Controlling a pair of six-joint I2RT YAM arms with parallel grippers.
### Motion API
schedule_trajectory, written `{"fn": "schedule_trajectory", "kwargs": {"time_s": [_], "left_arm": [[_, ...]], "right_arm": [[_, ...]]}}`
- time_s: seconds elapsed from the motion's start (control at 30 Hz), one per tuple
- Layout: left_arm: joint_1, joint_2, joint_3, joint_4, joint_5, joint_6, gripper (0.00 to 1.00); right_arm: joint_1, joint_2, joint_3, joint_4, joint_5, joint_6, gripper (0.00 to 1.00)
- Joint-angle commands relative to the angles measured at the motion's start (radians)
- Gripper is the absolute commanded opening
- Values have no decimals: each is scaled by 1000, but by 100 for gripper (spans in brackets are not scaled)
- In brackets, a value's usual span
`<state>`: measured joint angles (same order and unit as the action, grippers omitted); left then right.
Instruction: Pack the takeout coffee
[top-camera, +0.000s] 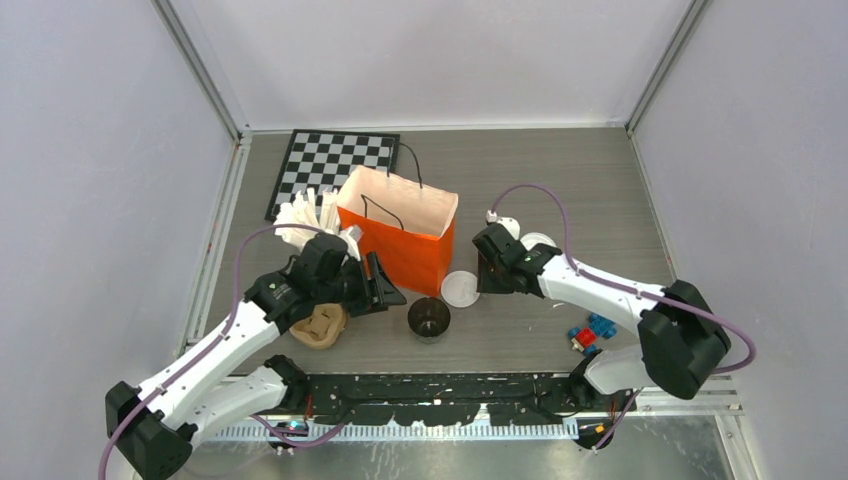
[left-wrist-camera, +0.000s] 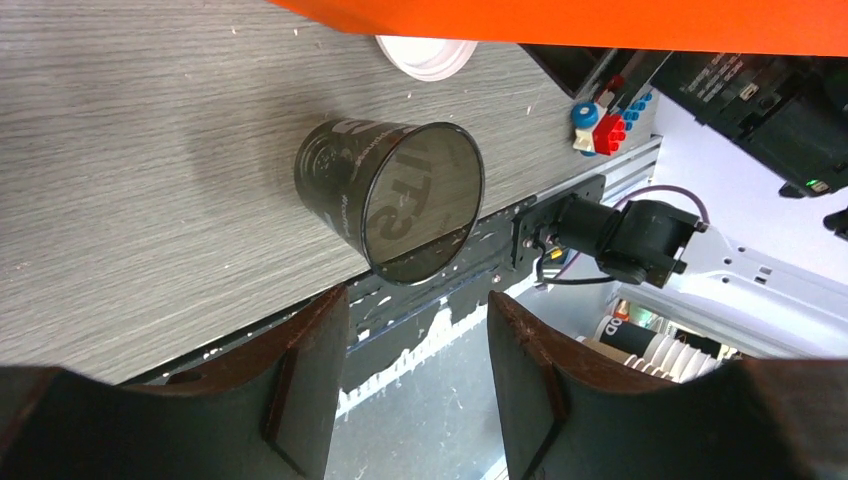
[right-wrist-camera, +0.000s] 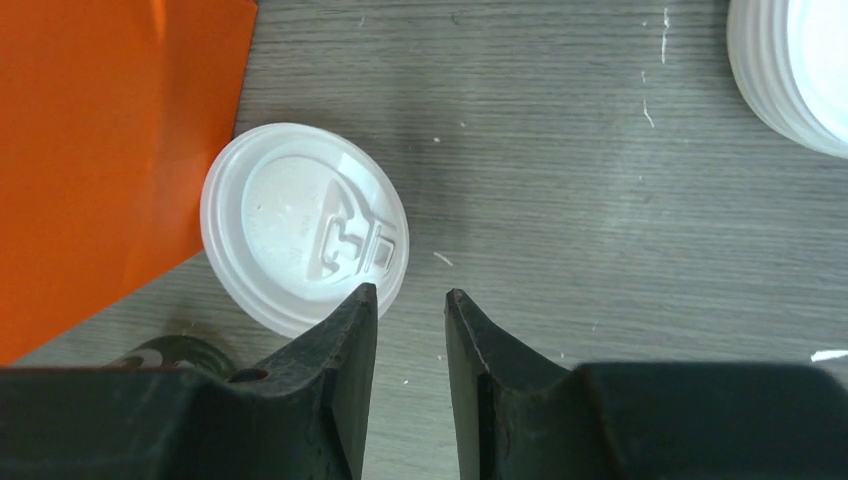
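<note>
A see-through dark plastic cup (top-camera: 429, 318) with pale print stands uncapped on the table in front of the orange paper bag (top-camera: 400, 240). In the left wrist view the cup (left-wrist-camera: 390, 195) shows its open mouth just beyond my fingertips. A single white lid (top-camera: 461, 288) lies flat to the right of the cup and the bag. My left gripper (top-camera: 388, 293) is open and empty, just left of the cup; its jaws (left-wrist-camera: 418, 330) stand about halfway apart. My right gripper (top-camera: 488, 274) is open a little and empty, its tips (right-wrist-camera: 410, 295) at the right edge of the lid (right-wrist-camera: 300, 225).
A stack of white lids (top-camera: 538, 242) sits behind my right gripper, also in the right wrist view (right-wrist-camera: 795, 70). Toy bricks (top-camera: 592, 333) lie at the front right. A chessboard (top-camera: 330, 165), white sticks (top-camera: 305, 215) and a brown object (top-camera: 322, 325) are at the left.
</note>
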<state>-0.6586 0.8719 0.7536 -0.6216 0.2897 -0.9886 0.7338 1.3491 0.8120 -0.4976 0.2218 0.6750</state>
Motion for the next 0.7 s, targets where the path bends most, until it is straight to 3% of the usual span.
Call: {"fn": "schedule_trajectory", "kwargs": {"time_s": [0.0, 0.5, 0.67], "left_arm": [[3, 18, -25, 71, 39, 32, 55], [2, 75, -69, 148, 49, 33, 54], [-2, 83, -106, 196, 54, 12, 54]], "right_arm": [[-40, 38, 32, 106, -47, -50, 36], [-92, 161, 0, 207, -139, -97, 29], [-93, 162, -6, 212, -154, -100, 20]]}}
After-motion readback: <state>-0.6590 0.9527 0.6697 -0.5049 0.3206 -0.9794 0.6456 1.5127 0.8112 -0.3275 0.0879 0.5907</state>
